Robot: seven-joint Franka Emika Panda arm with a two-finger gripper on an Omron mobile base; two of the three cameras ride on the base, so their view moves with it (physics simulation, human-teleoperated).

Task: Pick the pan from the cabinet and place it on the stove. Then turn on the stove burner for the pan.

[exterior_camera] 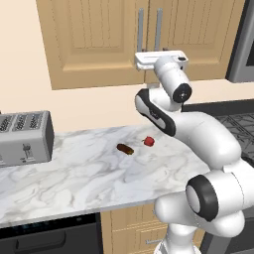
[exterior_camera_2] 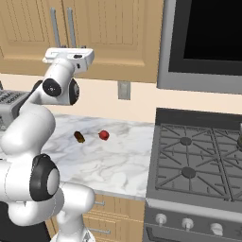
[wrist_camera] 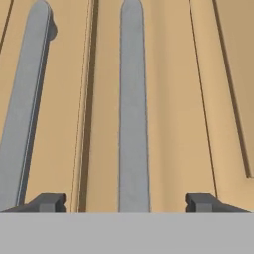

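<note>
The cabinet (exterior_camera: 99, 39) hung on the wall above the counter (exterior_camera: 74, 173), both panelled doors shut, so the pan, if inside, could not be seen. Two grey bar handles ran side by side down the doors' meeting edges; in the hand view the right handle (wrist_camera: 133, 109) stood straight ahead, between the fingertips (wrist_camera: 49, 202), and the left handle (wrist_camera: 25, 99) lay off to one side past the door seam. The gripper (wrist_camera: 126, 203) was raised to the lower ends of those handles (exterior_camera: 158, 27), close in front of the doors, its jaws spread wide apart with the right handle in the gap and neither tip seen touching it. Below, on the marbled counter, a small brown item (exterior_camera: 125, 149) and a small red one (exterior_camera: 149, 141) lay near each other, apart. A silver toaster (exterior_camera: 25, 136) stood at the counter's left end. The stove (exterior_camera_2: 198, 165) sat to the right of the counter, an object on its grates at the right edge of the view, silver knobs (exterior_camera_2: 188, 223) along its front, and a dark microwave (exterior_camera_2: 208, 38) hung above it.
</note>
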